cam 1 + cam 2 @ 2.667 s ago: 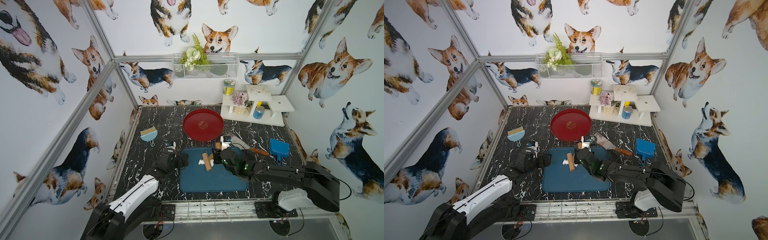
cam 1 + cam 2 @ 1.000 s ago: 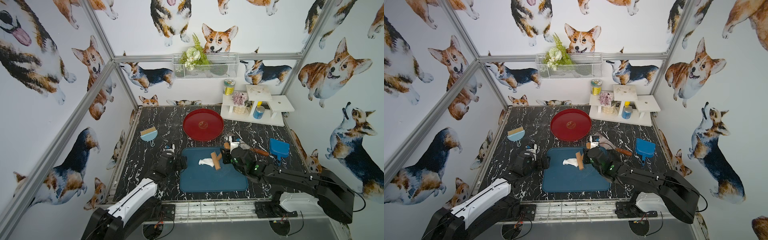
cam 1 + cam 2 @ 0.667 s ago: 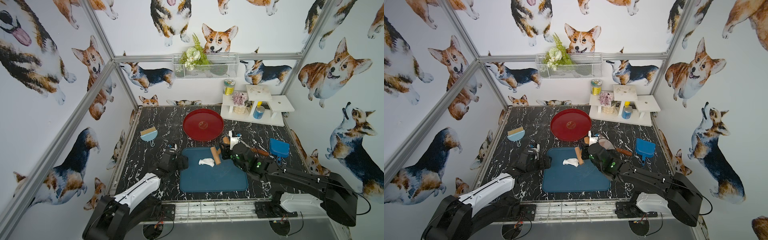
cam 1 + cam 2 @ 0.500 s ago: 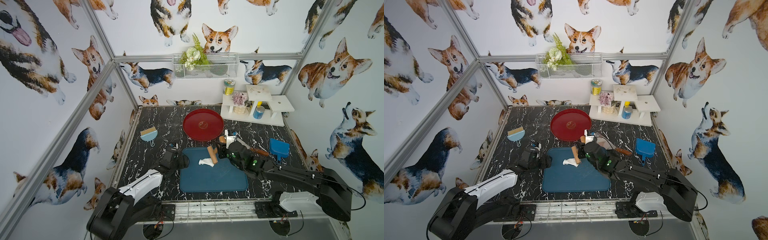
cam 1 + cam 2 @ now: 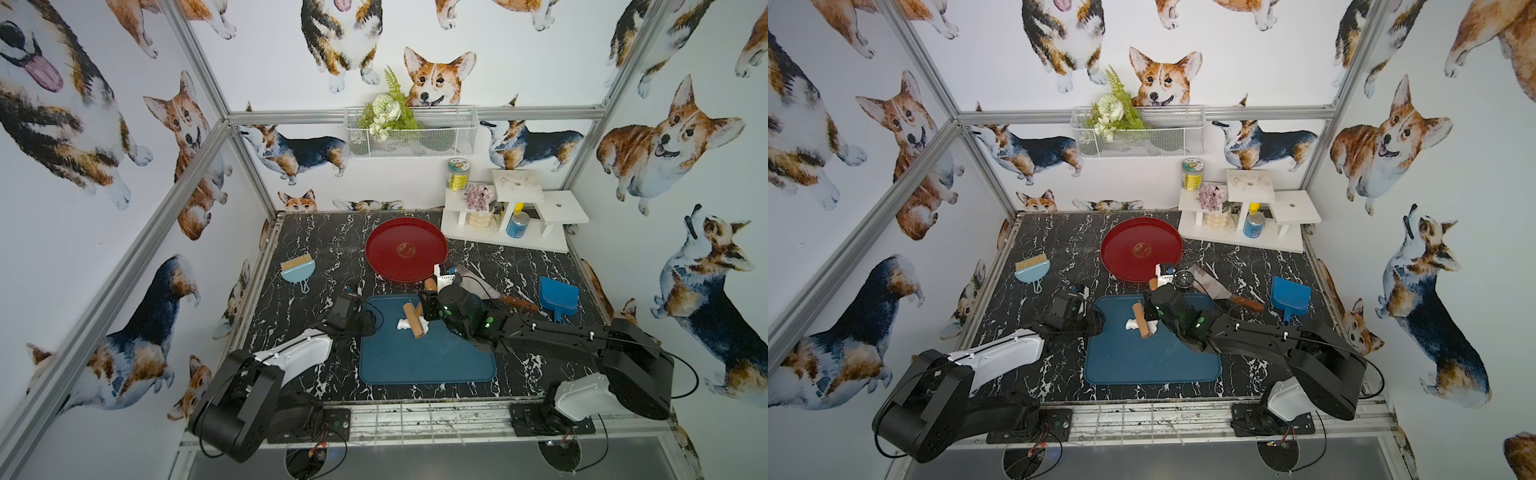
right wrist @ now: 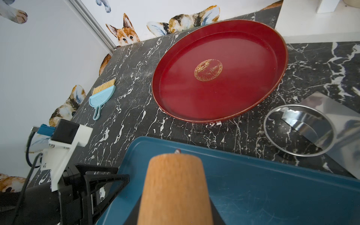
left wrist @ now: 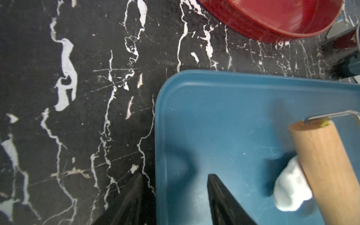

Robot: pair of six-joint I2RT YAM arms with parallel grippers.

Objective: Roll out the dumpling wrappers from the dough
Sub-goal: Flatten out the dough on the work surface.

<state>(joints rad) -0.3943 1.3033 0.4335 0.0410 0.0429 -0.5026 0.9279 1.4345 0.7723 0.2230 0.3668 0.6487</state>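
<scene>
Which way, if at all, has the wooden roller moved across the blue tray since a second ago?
Yes. The wooden roller has moved toward the left edge of the blue tray and now lies over the dough.

A robotics test cell dressed as a kitchen: an aluminium frame [image 5: 208,137] carries wall panels [image 5: 685,137] printed with corgis around a black marble-patterned worktop [image 5: 324,249], with two robot arms [image 5: 582,332] bolted to a metal rail [image 5: 415,415] along its near edge. Kitchen props fill the set: a red plate [image 5: 386,257], a blue tray [image 5: 428,361] holding dough [image 5: 402,324] and a rolling pin [image 5: 413,322], and a white shelf [image 5: 561,212] with cans [image 5: 517,224] at the far right corner.
</scene>
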